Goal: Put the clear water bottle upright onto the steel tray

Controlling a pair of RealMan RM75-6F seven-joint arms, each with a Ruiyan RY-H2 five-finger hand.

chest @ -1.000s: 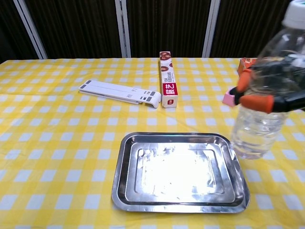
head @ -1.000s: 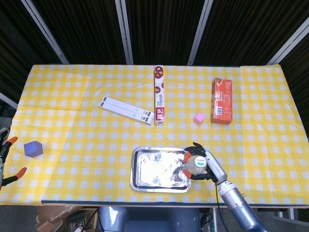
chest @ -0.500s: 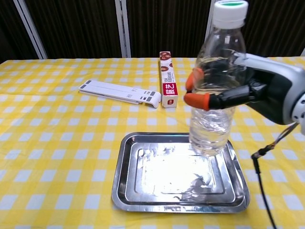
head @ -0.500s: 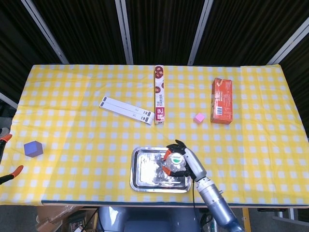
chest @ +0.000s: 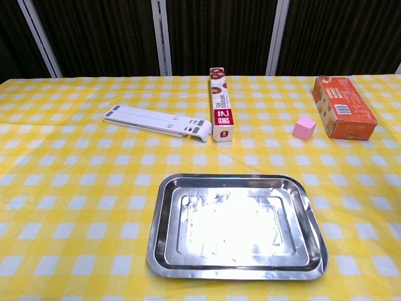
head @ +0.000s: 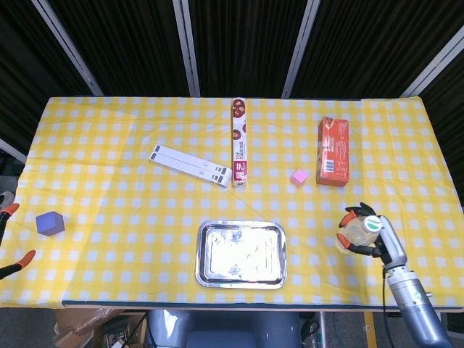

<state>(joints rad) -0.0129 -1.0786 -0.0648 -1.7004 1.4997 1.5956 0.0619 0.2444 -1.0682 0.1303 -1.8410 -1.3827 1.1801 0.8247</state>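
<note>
Here, seen from the head camera, the right hand wraps its orange-tipped fingers around the clear water bottle, holding it well to the right of the steel tray. Only two orange fingertips of the left hand show; its grip cannot be told.

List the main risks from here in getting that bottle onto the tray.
1. The right hand holds the clear water bottle well off to the side of the steel tray, so a long carry remains; a loose grip could drop it.
2. The chest view shows neither hand nor bottle, leaving one view for guidance.
3. The tray's raised rim could tip the bottle.
</note>
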